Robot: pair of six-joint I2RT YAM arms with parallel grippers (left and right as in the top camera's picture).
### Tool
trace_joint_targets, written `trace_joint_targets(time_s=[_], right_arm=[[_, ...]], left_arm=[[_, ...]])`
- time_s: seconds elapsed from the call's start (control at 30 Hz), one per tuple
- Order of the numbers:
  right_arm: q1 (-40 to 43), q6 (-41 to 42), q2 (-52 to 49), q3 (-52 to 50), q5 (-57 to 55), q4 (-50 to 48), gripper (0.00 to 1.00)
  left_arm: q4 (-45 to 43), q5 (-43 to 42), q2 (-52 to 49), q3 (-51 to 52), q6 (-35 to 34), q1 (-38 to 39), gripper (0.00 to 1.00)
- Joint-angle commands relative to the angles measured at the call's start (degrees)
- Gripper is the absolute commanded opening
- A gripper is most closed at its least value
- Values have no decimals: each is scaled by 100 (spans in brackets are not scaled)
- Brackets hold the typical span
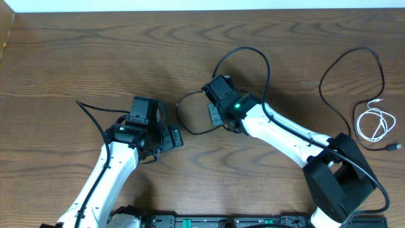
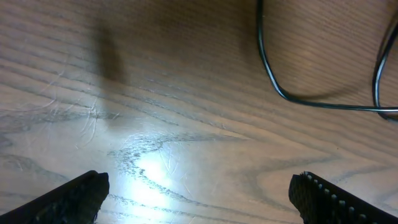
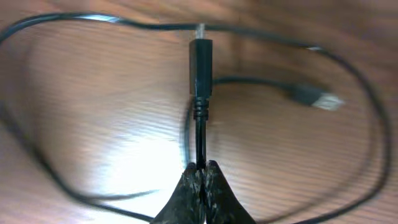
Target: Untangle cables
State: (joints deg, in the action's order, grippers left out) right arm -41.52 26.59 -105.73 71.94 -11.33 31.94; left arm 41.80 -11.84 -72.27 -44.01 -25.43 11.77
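Note:
A black cable (image 1: 248,52) loops on the wooden table around my right gripper (image 1: 214,117), with a smaller loop (image 1: 183,120) lying between the two grippers. In the right wrist view my right gripper (image 3: 201,167) is shut on this cable just behind its black plug (image 3: 200,62), which points away from me. A second plug (image 3: 311,98) lies to the right of it. My left gripper (image 1: 176,137) stands open just left of the small loop. Between its fingertips (image 2: 78,196) only bare wood shows, and the cable (image 2: 298,99) curves past ahead of them. A coiled white cable (image 1: 373,123) lies at the far right.
Another long black cable (image 1: 347,58) arcs around the white coil and ends in a plug (image 1: 392,147) near the right edge. A thin black wire (image 1: 92,111) runs beside the left arm. The right arm's base (image 1: 338,183) stands at the front right.

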Motion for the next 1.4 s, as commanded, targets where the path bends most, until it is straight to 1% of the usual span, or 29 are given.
trace_joint_targets(time_s=[0.0, 0.4, 0.43, 0.47, 0.53, 0.57, 0.6, 0.67, 0.7, 0.77, 0.8, 0.9, 1.07, 1.37], right_arm=[[-13, -376, -13, 26, -901, 114, 1], [155, -398, -15, -17, -1099, 334, 1], [177, -398, -15, -20, -1134, 376, 4], [201, -398, -15, -20, -1152, 422, 9], [247, -396, -15, -28, -1150, 476, 22], [260, -393, -15, -46, -1147, 476, 26], [271, -393, -15, -55, -1147, 476, 32], [282, -385, -24, -66, -1145, 474, 41], [284, -315, -26, -66, -1145, 476, 45], [286, -94, -31, -74, -1082, 474, 46], [286, 66, -33, -76, -846, 463, 49], [280, 57, -35, -76, -476, 422, 52], [280, 85, -35, -83, -107, 411, 52], [286, 83, -35, -295, -120, 140, 52]], left_arm=[[17, 57, -39, -57, 55, -24, 98], [17, 57, -39, -57, 55, -24, 98], [17, 57, -39, -57, 55, -24, 98], [17, 57, -39, -57, 55, -24, 98], [17, 57, -39, -57, 55, -24, 98], [17, 57, -39, -57, 55, -24, 98], [17, 57, -39, -57, 55, -24, 98], [17, 57, -39, -57, 55, -24, 98], [17, 57, -39, -57, 55, -24, 98], [17, 57, -39, -57, 55, -24, 98], [17, 57, -39, -57, 55, -24, 98], [17, 57, -39, -57, 55, -24, 98], [17, 57, -39, -57, 55, -24, 98], [17, 57, -39, -57, 55, -24, 98]])
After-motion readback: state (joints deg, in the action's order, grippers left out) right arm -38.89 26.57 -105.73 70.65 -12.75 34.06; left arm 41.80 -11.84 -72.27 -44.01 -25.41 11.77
